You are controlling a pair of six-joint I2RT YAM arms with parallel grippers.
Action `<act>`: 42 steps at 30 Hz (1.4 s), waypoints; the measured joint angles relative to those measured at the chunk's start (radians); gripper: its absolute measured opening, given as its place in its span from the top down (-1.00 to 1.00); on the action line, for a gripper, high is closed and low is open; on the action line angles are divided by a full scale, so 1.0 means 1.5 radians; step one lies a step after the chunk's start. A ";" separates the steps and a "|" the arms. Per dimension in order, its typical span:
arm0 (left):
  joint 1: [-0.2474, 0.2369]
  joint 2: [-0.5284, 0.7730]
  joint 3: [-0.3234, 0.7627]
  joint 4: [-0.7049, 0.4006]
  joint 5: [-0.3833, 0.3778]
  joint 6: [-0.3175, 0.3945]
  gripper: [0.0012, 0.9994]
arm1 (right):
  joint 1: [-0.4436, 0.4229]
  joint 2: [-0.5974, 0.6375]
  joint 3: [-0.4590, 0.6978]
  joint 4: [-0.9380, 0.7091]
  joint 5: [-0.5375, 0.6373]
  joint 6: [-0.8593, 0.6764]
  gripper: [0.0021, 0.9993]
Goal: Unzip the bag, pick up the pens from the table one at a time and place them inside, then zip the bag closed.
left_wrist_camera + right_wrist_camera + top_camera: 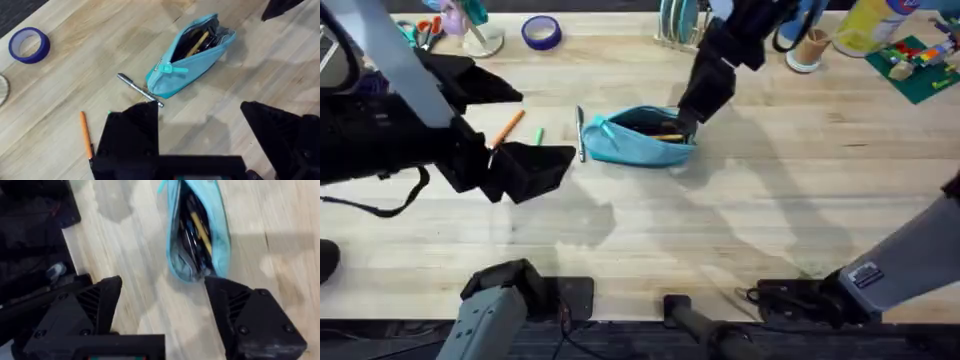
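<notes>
Pouch (642, 137) unzipped; both grippers (535, 170) (688, 122) spread, empty; left should straddle orange pen (507, 129) squarely before closing.

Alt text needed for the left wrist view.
A light blue bag lies unzipped on the pale wooden table, items inside; a grey-and-silver pen touches its closed end, an orange pen lies apart, and the open left gripper hovers above.

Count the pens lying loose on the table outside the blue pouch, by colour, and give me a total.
Orange stick pen: 1
Green stick pen: 1
Dark grey and silver stick pen: 1
Total: 3, all on the pale wooden table beside the unzipped light blue fabric pouch.
</notes>
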 joint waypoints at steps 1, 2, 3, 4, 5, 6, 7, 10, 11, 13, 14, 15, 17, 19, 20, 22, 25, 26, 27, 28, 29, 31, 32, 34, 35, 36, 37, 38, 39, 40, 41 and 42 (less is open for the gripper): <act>0.000 0.000 0.000 0.000 0.000 0.000 -0.99 | 0.000 -0.008 0.000 -0.003 0.012 0.011 -0.99; 0.000 0.000 0.000 0.001 -0.001 -0.002 -0.99 | 0.000 -0.016 0.000 -0.005 0.026 0.021 -0.99; 0.000 0.000 0.000 0.006 -0.004 -0.009 -0.99 | 0.000 -0.025 0.000 -0.007 0.043 0.032 -0.99; 0.000 0.000 0.000 0.013 -0.009 -0.019 -0.99 | 0.000 -0.034 0.000 -0.008 0.058 0.043 -0.99; 0.000 0.000 0.000 0.021 -0.017 -0.033 -0.99 | 0.000 -0.045 0.000 -0.009 0.075 0.055 -0.99; 0.000 0.000 0.000 0.030 -0.028 -0.050 -0.99 | 0.000 -0.055 0.000 -0.010 0.092 0.066 -1.00; 0.000 0.000 0.000 0.037 -0.040 -0.067 -0.99 | 0.000 -0.066 0.000 -0.010 0.108 0.077 -1.00; 0.000 0.000 0.000 0.052 -0.078 -0.121 -0.99 | 0.000 -0.095 0.001 -0.011 0.159 0.111 -1.00; 0.000 0.000 0.000 0.057 -0.095 -0.140 -0.99 | 0.000 -0.103 0.002 -0.014 0.178 0.124 -1.00; 0.000 0.000 0.000 0.066 -0.125 -0.174 -0.99 | 0.000 -0.116 0.003 -0.024 0.214 0.150 -1.00; 0.000 0.000 0.000 0.070 -0.141 -0.192 -0.99 | 0.000 -0.121 0.003 -0.029 0.232 0.162 -1.00; 0.000 0.000 0.000 0.075 -0.156 -0.206 -0.99 | 0.000 -0.125 0.003 -0.032 0.247 0.173 -1.00; 0.000 0.000 0.000 0.083 -0.184 -0.233 -0.99 | 0.000 -0.130 0.003 -0.040 0.273 0.192 -1.00; 0.000 0.000 0.000 0.089 -0.211 -0.256 -0.99 | 0.000 -0.132 0.003 -0.048 0.293 0.207 -1.00; 0.000 0.000 0.000 0.091 -0.224 -0.265 -0.99 | -0.002 -0.132 0.003 -0.051 0.300 0.214 -1.00; 0.000 0.000 0.000 0.091 -0.250 -0.279 -0.99 | -0.004 -0.132 0.003 -0.054 0.309 0.223 -1.00; 0.000 0.000 0.000 0.096 -0.290 -0.290 -0.99 | -0.013 -0.137 0.003 -0.057 0.319 0.233 -1.00; 0.000 0.000 0.000 0.101 -0.302 -0.292 -0.99 | -0.017 -0.140 0.003 -0.057 0.321 0.235 -1.00; 0.000 0.000 0.000 0.108 -0.315 -0.294 -0.99 | -0.021 -0.144 0.003 -0.057 0.322 0.237 -1.00; 0.000 0.000 0.000 0.116 -0.325 -0.295 -0.99 | -0.025 -0.149 0.003 -0.057 0.323 0.237 -1.00; 0.000 0.001 0.000 0.128 -0.333 -0.297 -0.99 | -0.030 -0.155 0.003 -0.057 0.324 0.239 -1.00; 0.000 0.002 0.000 0.147 -0.340 -0.297 -0.99 | -0.038 -0.169 0.003 -0.057 0.324 0.240 -1.00; 0.000 0.005 0.000 0.155 -0.343 -0.298 -0.99 | -0.041 -0.178 0.003 -0.058 0.325 0.240 -1.00; 0.000 0.010 0.000 0.169 -0.347 -0.299 -0.99 | -0.047 -0.193 0.003 -0.059 0.325 0.244 -1.00; 0.000 0.014 0.001 0.172 -0.347 -0.299 -0.99 | -0.047 -0.200 0.003 -0.060 0.325 0.245 -1.00; 0.000 0.019 0.001 0.175 -0.348 -0.299 -0.99 | -0.048 -0.208 0.003 -0.061 0.324 0.247 -1.00; 0.000 0.024 0.001 0.175 -0.349 -0.299 -0.99 | -0.048 -0.214 0.003 -0.062 0.324 0.249 -1.00; 0.000 0.028 0.001 0.176 -0.349 -0.299 -0.99 | -0.048 -0.221 0.003 -0.063 0.324 0.250 -1.00; 0.000 0.034 0.001 0.176 -0.349 -0.299 -0.99 | -0.047 -0.228 0.003 -0.064 0.324 0.251 -1.00; 0.000 0.039 0.001 0.175 -0.349 -0.299 -0.99 | -0.047 -0.235 0.003 -0.064 0.324 0.252 -1.00; 0.000 0.046 0.001 0.175 -0.349 -0.299 -0.99 | -0.048 -0.242 0.003 -0.065 0.324 0.252 -1.00; 0.000 0.053 0.001 0.175 -0.349 -0.299 -0.99 | -0.048 -0.249 0.003 -0.064 0.324 0.252 -1.00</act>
